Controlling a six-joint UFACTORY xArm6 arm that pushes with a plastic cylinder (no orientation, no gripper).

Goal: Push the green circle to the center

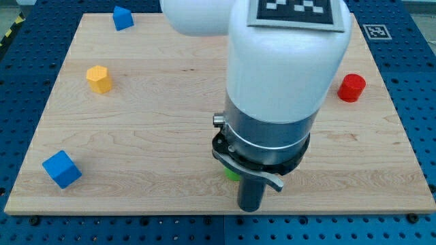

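The wooden bench [170, 122] fills most of the camera view and rests on a blue perforated base [13, 102]. The arm [286, 75] enters from the view's top; its white housing and grey collar cover the middle and lower middle of the bench. A printed marker tag [293, 12] sits on top of the housing. The arm carries no gripper, so there is nothing to open, close or grasp; it ends in a dark rod [251, 194]. My tip [250, 208] shows near the view's bottom edge of the bench, below the collar. The green circle [231, 174] is almost wholly hidden by the arm: only a small green sliver shows at the collar's lower left, just beside the rod and up and to the left of my tip. Whether the rod touches it cannot be determined. Its round shape cannot be confirmed from this sliver. The remaining blocks lie well apart from my tip: a blue block [122, 18] at the top left, a yellow hexagonal block [99, 79] below it, a blue cube [61, 169] at the bottom left, and a red cylinder [352, 88] at the right.
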